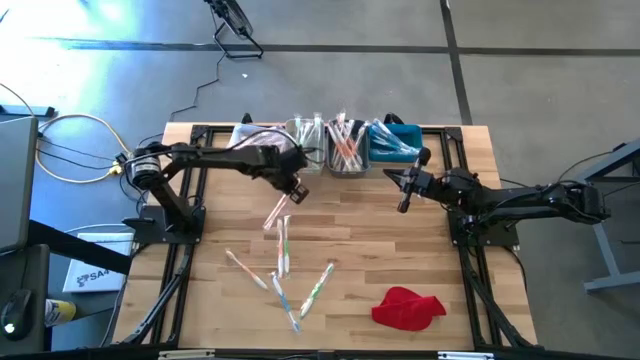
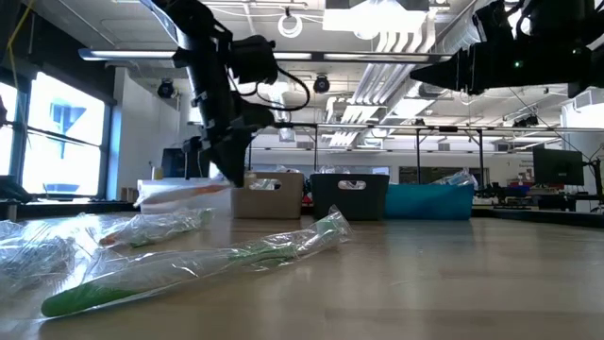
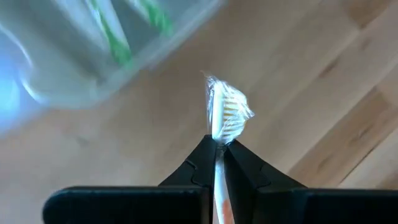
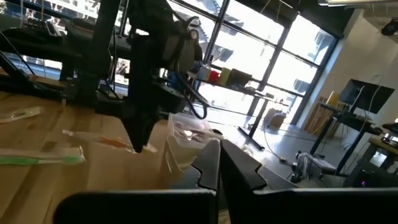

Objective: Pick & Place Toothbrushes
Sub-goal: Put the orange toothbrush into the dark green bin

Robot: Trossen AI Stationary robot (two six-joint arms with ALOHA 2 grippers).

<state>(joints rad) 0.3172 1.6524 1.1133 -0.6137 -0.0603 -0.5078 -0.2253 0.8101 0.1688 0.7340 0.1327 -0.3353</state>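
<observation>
My left gripper (image 1: 291,192) hangs over the middle of the table, shut on a wrapped toothbrush (image 1: 276,213) with an orange-pink handle. Its bristled head (image 3: 227,112) sticks out past the fingertips. Several more wrapped toothbrushes lie flat on the wood nearer the front: a green-and-white one (image 1: 283,247), a pink one (image 1: 246,269), a green one (image 1: 318,288) and a blue one (image 1: 286,301). My right gripper (image 1: 404,203) is shut on nothing and is held level above the table's right half, in front of the bins. My left gripper pinches the toothbrush's neck (image 3: 218,148), just behind the head, between its two fingertips. The fingers slant down from above. The handle (image 4: 104,142) reaches out sideways from the fingers, and the toothbrush is clear of the table.
A row of bins stands along the far edge: a clear one (image 1: 308,135), a grey one (image 1: 346,152) and a blue one (image 1: 394,145), all with toothbrushes in them. A red cloth (image 1: 408,307) lies at the front right. Bare wood shows between the arms.
</observation>
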